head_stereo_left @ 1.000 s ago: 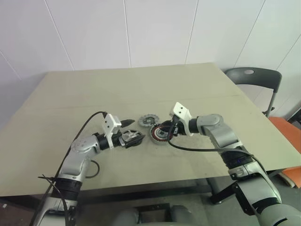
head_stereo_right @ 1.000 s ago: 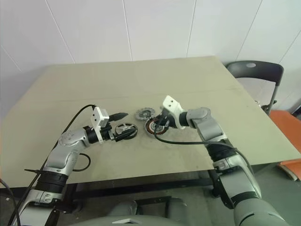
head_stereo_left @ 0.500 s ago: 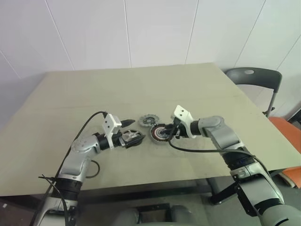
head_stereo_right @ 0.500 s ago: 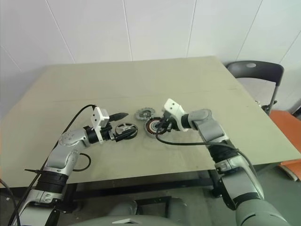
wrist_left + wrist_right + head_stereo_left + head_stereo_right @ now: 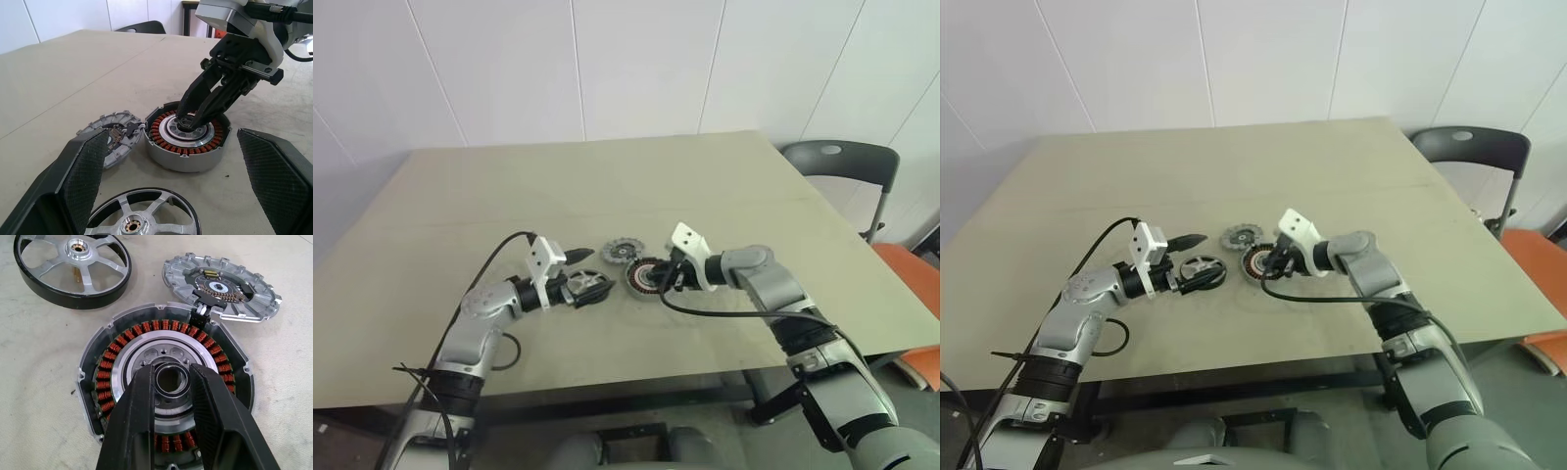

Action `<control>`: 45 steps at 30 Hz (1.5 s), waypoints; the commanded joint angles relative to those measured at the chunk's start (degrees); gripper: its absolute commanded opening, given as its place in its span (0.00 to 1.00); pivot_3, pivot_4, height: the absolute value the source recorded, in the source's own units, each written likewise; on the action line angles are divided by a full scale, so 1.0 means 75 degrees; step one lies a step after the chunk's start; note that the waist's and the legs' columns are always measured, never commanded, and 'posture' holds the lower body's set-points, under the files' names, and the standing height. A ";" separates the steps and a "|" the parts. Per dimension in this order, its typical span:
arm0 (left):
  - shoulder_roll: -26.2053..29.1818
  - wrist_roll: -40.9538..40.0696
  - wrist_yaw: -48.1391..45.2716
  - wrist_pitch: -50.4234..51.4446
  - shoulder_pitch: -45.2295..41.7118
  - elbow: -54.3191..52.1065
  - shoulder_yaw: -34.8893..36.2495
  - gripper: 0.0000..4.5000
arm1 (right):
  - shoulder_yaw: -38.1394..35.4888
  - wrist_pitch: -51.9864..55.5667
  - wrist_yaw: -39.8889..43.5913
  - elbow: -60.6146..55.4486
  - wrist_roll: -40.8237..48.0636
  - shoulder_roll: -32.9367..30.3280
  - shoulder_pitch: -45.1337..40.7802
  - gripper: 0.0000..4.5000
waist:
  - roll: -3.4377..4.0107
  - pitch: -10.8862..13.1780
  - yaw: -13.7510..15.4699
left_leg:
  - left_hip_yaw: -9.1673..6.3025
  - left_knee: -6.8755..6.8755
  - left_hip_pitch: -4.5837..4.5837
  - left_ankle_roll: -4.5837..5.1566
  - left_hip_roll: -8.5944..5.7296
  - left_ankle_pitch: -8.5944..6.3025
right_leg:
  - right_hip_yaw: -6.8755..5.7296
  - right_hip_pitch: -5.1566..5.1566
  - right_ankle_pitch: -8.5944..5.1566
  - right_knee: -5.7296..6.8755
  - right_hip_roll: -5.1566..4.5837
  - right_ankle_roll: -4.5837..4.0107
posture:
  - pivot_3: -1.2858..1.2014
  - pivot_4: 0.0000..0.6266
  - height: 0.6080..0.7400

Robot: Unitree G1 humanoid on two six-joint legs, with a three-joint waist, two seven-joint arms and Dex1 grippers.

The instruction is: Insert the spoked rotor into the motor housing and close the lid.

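Right end effector (image 5: pixel 171 382) is down on the housing (image 5: pixel 166 382), fingers narrowed either side of the central bearing ring. From the right wrist view I read this as pinching the ring. My judgement: this hold is there to lower the small bearing ring into the housing's central hub.

Left end effector (image 5: pixel 587 286) is spread fully wide, pointing roughly level toward the right, fingers straddling the rotor (image 5: pixel 142 220) with nothing gripped. The rotor lies flat on the worktop just left of the housing, apart from it, not yet lifted. The wide spread suits the rotor's rim, so I take this as staging for a rim grasp.

Lid (image 5: pixel 222 286) lies flat on the far side of the housing, its edge touching or nearly touching the housing rim at a small tab.

Orientation: all three are discs lying flat, so each axis stands upright and none has a long axis in plan. Housing has its open face up, copper windings exposed. Rotor shows spokes and hub upward. Lid shows its inner face, dark centre up.

Rotor not inserted; lid off.
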 commanded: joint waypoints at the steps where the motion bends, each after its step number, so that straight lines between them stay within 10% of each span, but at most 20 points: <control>1: 0.0077 -0.0026 0.0013 -0.0075 -0.0114 -0.0258 0.0113 1.00 | -0.0009 -0.0063 -0.0064 0.0036 -0.0019 0.0048 0.0069 0.17 | 0.0000 0.0000 -0.0001 | 0.0000 0.0000 0.0001 0.0000 0.0000 0.0000 | 0.0000 0.0001 0.0000 0.0000 0.0000 0.0000 | 0.52 0.00 1.00; 43: 0.0153 0.0019 0.0032 -0.0057 -0.0079 -0.0302 0.0065 1.00 | -0.0198 -0.0018 -0.0322 0.0505 0.0029 0.0271 0.0576 0.17 | 0.0002 -0.0008 -0.0005 | -0.0003 0.0001 0.0057 -0.0001 0.0001 -0.0001 | -0.0001 0.0059 -0.0021 -0.0004 0.0000 0.0028 | 0.52 0.00 1.00; 45: 0.0150 0.0026 0.0043 -0.0065 -0.0083 -0.0296 0.0066 1.00 | -0.0167 0.0025 -0.0244 0.0455 0.0044 0.0235 0.0611 0.33 | 0.0002 -0.0008 -0.0005 | -0.0003 0.0001 0.0057 -0.0001 0.0001 -0.0001 | -0.0001 0.0060 -0.0021 -0.0004 0.0000 0.0028 | 0.52 0.00 1.00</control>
